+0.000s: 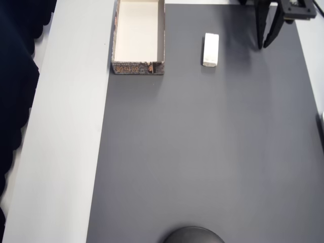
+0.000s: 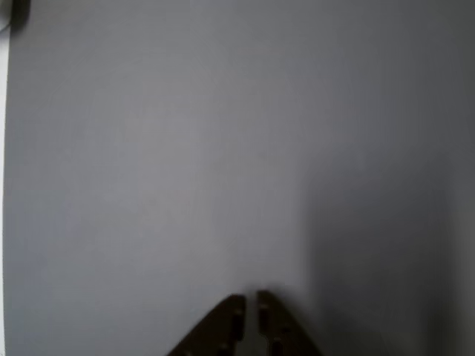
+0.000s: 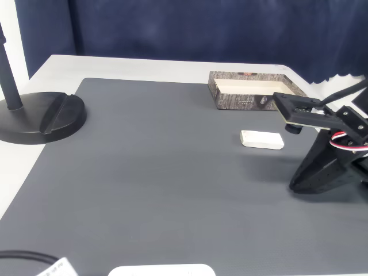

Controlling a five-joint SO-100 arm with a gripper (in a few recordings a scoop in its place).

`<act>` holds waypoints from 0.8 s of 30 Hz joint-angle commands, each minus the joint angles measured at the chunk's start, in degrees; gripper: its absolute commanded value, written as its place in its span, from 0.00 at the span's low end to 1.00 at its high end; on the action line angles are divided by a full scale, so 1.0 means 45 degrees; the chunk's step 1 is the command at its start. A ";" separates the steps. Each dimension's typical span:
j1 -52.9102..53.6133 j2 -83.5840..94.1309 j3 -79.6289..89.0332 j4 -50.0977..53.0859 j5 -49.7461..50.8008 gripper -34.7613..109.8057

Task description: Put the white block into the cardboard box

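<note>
The end effector [image 1: 268,44] is nearly clenched and grasps nothing. The white block [image 1: 210,49] is located beside it, the cardboard box [image 1: 138,67] beyond.

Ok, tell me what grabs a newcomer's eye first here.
The white block lies alone on the dark grey mat, bright against it. To its left in the overhead view sits the open cardboard box, with nothing in it. The black end effector rests nearly closed at the block's other side.
</note>
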 commanded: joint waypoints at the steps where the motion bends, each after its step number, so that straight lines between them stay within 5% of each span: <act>1: 0.0020 0.0430 0.0234 0.0059 -0.0078 0.23; 24: 0.0039 0.0352 0.0215 0.0039 -0.0508 0.23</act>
